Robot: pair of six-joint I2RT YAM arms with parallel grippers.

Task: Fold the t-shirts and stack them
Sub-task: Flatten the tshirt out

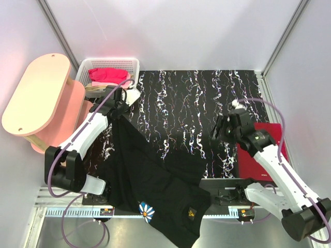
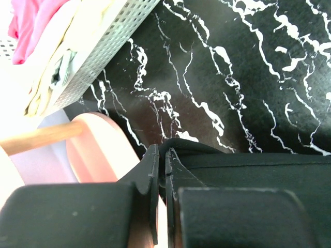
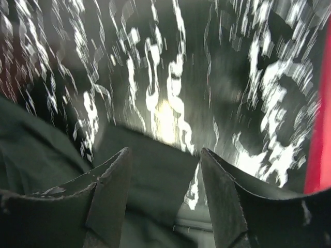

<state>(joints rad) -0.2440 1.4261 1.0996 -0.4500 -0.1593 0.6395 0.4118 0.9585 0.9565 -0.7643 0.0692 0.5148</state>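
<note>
The black daisy-print t-shirt [image 1: 150,175] lies spread across the near left of the table, with its daisy [image 1: 147,211] hanging over the front edge. My left gripper [image 1: 119,108] is shut on the shirt's far corner beside the basket. The wrist view shows the jaws [image 2: 165,152] pinching a fold of the black cloth [image 2: 248,170]. My right gripper [image 1: 216,132] is open and empty above the table, left of the folded dark red t-shirt [image 1: 261,150]. In its wrist view the gripper [image 3: 164,157] hovers over the marbled table top. The pink t-shirt [image 1: 106,76] lies in the basket.
The white mesh basket [image 1: 132,63] stands at the far left corner and also shows in the left wrist view [image 2: 103,46]. A pink and beige stool [image 1: 39,93] stands left of the table. The table top is black marbled [image 1: 186,98].
</note>
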